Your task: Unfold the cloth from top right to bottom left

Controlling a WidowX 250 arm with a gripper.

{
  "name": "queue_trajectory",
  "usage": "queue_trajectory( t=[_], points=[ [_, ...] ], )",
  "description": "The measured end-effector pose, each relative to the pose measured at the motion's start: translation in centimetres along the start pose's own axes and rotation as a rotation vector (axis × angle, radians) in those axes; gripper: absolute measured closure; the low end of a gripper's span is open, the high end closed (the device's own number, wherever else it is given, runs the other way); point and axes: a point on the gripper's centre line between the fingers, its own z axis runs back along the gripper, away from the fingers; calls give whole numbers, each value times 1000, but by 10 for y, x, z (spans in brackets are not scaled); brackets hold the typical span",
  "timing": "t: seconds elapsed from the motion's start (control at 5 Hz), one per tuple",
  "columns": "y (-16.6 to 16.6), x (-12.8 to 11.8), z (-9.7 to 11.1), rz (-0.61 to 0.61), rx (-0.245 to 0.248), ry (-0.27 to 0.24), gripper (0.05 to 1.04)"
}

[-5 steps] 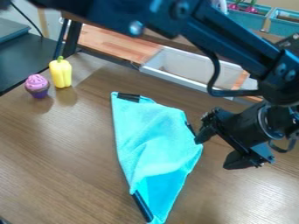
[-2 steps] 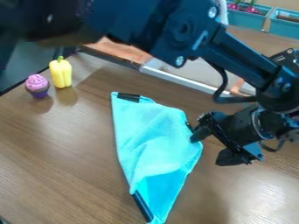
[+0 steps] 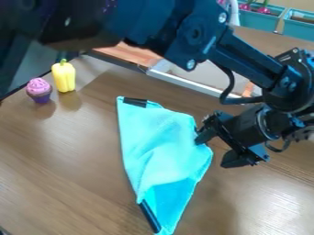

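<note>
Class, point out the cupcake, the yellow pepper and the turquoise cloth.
Cupcake [image 3: 39, 88]: camera view, its pink top.
Yellow pepper [image 3: 64, 78]: camera view, its body.
Turquoise cloth [image 3: 160, 149]: camera view, its middle.

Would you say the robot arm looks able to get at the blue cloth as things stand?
Likely yes: its open gripper is at the right-hand edge of the cloth, with nothing seen in between.

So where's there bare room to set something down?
In view, bare brown tabletop lies left of the turquoise fabric cloth, below the purple toy cupcake and yellow toy pepper; more lies below the black end effector. It's crowded around the cloth's right edge, beside that end effector.
</note>
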Motion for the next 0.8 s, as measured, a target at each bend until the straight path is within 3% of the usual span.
queue_trajectory(
  t=[0.4, 0.6, 0.8],
  points=[
    [1, 11, -7, 17, 26, 7, 123],
    [3, 12, -8, 28, 38, 5, 270],
    [2, 9, -12, 22, 36, 4, 575]
  ],
)
